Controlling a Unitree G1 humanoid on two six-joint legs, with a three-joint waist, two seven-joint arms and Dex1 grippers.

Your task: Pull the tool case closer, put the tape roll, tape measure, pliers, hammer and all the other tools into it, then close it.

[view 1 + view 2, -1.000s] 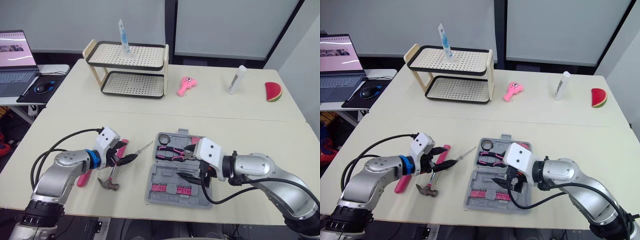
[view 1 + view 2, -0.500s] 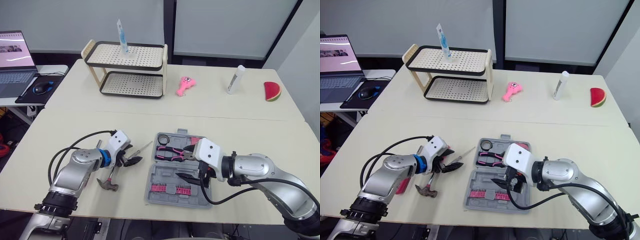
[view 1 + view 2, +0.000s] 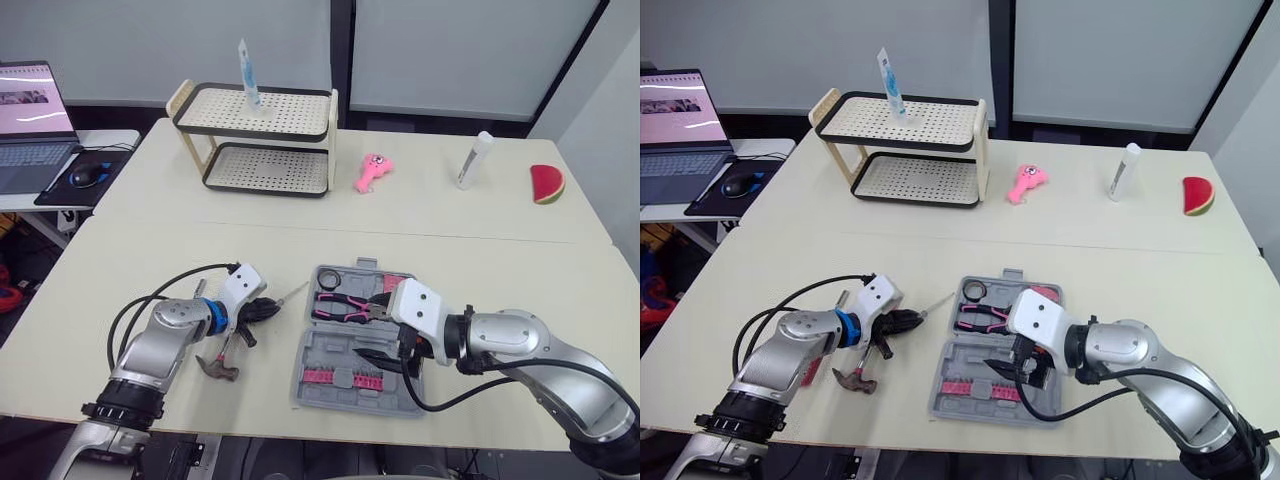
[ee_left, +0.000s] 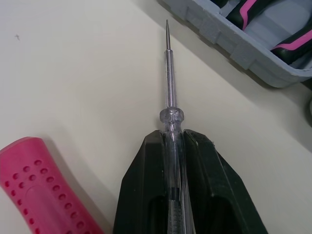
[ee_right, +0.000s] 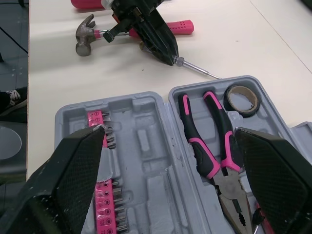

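The grey tool case lies open at the near table edge, holding pink-handled pliers, a tape roll and a row of pink bits. My left gripper is shut on the clear handle of a screwdriver that lies on the table just left of the case, its tip pointing at the case wall. A small hammer lies beside and nearer than that gripper. My right gripper stands open over the case, with nothing between its fingers.
A pink tool handle lies next to the held screwdriver. At the back stand a two-tier rack, a pink toy, a white tube and a watermelon slice. A laptop sits far left.
My left gripper has moved right along the table to the screwdriver and closed its fingers on the clear handle. The right arm has stayed over the case.
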